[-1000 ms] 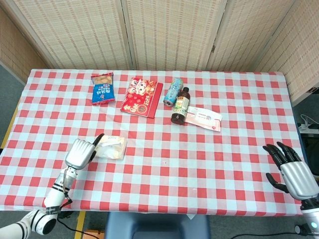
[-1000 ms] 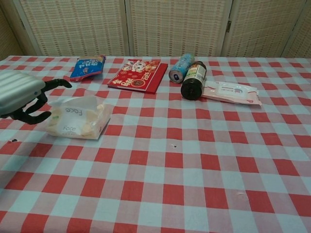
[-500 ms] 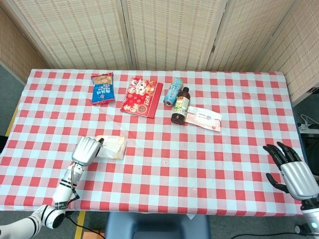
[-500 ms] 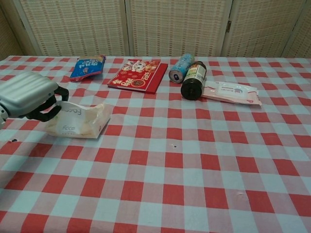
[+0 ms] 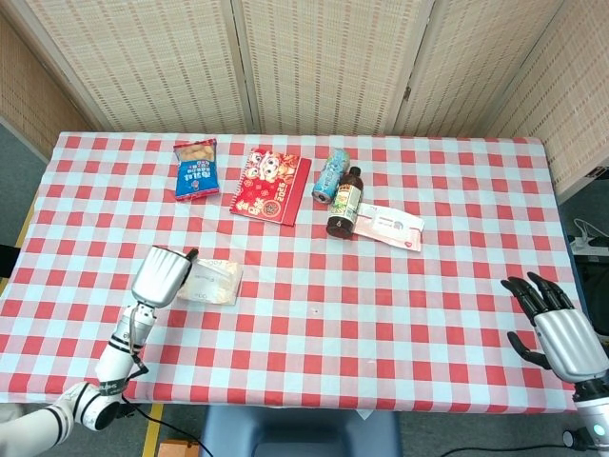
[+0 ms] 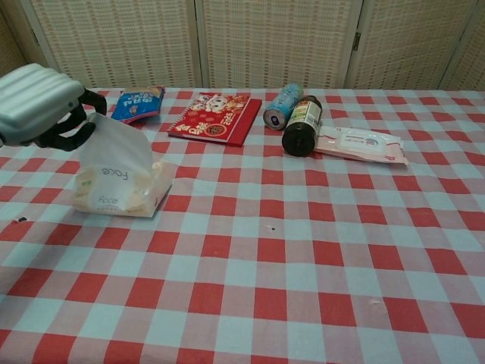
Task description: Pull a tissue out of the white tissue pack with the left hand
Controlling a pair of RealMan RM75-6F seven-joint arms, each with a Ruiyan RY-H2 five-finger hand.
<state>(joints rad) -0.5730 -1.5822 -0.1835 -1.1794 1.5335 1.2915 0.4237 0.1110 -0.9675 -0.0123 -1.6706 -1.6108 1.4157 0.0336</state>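
Note:
The white tissue pack [image 6: 127, 193] [image 5: 215, 283] lies on the left part of the checked table. A white tissue [image 6: 115, 148] stands up out of its top, stretched toward my left hand [image 6: 39, 104] [image 5: 162, 276]. That hand hovers above the pack's left end and pinches the tissue's upper edge with curled dark fingers. In the head view the tissue is mostly hidden by the hand. My right hand [image 5: 559, 328] hangs off the table's right front corner, fingers spread, holding nothing.
At the back stand a blue snack bag [image 5: 195, 169], a red booklet [image 5: 271, 186], a lying can [image 5: 331, 174], a dark bottle [image 5: 344, 203] and a pink wipes pack [image 5: 390, 226]. Woven screens close the far side.
My left hand closed on the tissue at the pack's top and rose, drawing the tissue up out of the pack. The right hand stayed put.

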